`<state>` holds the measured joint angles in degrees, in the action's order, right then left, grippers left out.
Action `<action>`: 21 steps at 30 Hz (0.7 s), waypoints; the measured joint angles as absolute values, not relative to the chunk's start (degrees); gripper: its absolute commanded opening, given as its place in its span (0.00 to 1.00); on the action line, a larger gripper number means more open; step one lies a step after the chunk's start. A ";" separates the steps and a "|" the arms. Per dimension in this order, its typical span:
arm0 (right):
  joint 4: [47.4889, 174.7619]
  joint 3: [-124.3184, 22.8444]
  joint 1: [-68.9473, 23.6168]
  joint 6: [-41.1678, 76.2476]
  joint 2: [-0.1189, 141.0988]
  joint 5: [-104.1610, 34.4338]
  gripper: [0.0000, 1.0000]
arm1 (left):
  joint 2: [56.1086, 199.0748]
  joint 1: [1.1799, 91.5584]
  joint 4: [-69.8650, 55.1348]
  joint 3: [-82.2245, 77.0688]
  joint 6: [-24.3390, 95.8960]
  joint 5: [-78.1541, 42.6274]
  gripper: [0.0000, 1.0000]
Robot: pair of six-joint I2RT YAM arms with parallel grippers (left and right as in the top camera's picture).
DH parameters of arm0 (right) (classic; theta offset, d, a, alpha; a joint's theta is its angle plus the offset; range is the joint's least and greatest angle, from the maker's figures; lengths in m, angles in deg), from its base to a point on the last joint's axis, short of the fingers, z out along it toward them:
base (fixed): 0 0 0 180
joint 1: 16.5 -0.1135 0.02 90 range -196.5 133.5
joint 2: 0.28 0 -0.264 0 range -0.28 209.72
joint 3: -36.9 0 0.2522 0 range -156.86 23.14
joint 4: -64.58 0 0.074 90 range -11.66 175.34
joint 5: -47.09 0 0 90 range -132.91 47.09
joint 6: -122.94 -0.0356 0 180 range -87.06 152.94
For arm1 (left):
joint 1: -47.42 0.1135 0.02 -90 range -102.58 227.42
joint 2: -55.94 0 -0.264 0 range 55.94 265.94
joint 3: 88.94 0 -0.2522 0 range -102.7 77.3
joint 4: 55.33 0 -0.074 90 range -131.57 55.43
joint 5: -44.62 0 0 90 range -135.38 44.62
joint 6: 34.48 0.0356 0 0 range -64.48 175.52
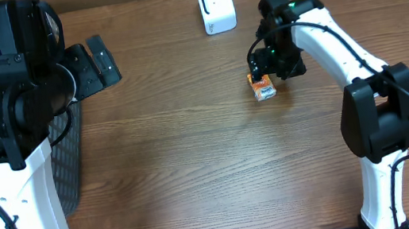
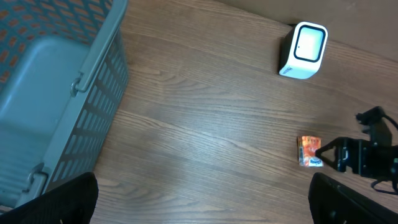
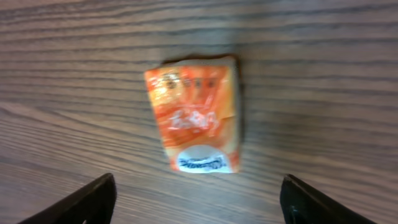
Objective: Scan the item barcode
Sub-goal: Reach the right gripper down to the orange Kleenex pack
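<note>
Wood table [image 1: 193,148]: R end effector [image 3: 198,190] wide over orange packet [image 3: 196,121], not touching; L end effector [image 2: 205,202] wide, empty.

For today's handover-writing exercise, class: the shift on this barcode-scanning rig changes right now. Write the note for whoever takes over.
Left gripper: open, empty, held up near the grey basket.
Right gripper: open, directly over the orange packet, a finger on each side, not touching it.
Packet: lying flat on the table, well apart from the white scanner.
Done: right arm lined up above the packet.
Left: grasp it, lift it, present its barcode to the scanner. No barcode shows on the top face.
</note>
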<state>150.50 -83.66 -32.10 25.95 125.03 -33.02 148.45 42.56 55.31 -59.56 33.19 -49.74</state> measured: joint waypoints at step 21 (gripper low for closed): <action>140.42 -73.22 -25.98 28.49 126.50 -20.58 0.57 | 148.45 42.53 55.31 -59.56 33.19 -49.74 1.00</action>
